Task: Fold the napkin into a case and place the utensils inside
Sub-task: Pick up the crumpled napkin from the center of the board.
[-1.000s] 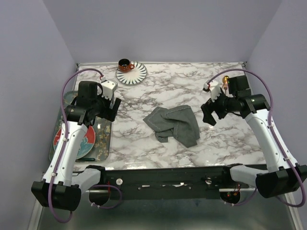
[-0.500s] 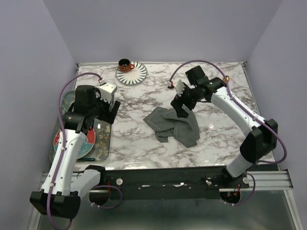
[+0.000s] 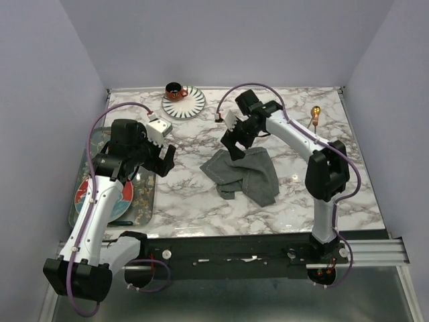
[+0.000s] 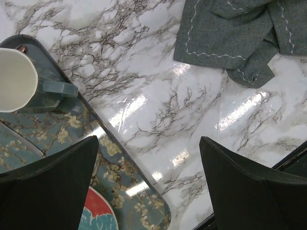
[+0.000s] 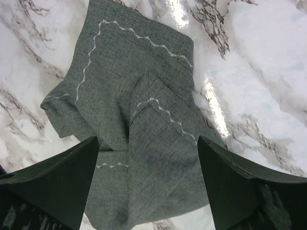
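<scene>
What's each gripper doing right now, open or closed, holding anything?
Left gripper: open, holding nothing.
Right gripper: open over the napkin, holding nothing.

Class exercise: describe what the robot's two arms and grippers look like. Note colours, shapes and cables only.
The left arm and right arm have white links joined by black joints. A purple cable loops along each. The left gripper and right gripper are black, each with a white block at the wrist. Their fingers are broad, dark wedges.
</scene>
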Controlling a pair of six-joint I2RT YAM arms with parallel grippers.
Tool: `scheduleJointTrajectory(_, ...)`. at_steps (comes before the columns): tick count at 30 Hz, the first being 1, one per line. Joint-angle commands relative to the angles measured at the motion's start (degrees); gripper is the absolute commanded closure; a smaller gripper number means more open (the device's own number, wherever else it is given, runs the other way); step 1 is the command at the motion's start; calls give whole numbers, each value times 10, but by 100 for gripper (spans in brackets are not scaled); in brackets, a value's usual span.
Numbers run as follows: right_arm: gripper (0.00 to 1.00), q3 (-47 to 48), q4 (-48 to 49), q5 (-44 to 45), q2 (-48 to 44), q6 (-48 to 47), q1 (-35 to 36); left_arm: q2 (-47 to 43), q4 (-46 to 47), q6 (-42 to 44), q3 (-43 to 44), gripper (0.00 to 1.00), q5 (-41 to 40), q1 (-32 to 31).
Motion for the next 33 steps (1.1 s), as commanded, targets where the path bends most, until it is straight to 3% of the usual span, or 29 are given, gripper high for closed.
scheduleJointTrajectory(1,8,34,-6,4,47,-21,11,3,13,-2,-7,1,20,-2)
scheduleJointTrajectory(9,9,-7,39,41,81,-12,31,7,23,-5,-17,1,7,-2)
scheduleJointTrajectory(17,28,-22,61,78,91,-17,33,8,26,-2,-26,1,3,-2)
scheduleJointTrajectory(22,48,-44,66,88,88,-19,33,6,27,3,-28,2,0,-2)
scheduleJointTrajectory(25,77,-51,63,87,80,-18,33,5,26,10,-28,2,0,-2)
scheduleJointTrajectory(26,95,-51,57,87,67,-17,33,5,26,13,-28,2,0,-2)
scheduleJointTrajectory(27,99,-50,52,87,60,-15,33,5,25,16,-27,2,0,-2)
scheduleJointTrajectory(33,99,-67,23,89,-76,2,25,6,24,27,-22,2,15,-2)
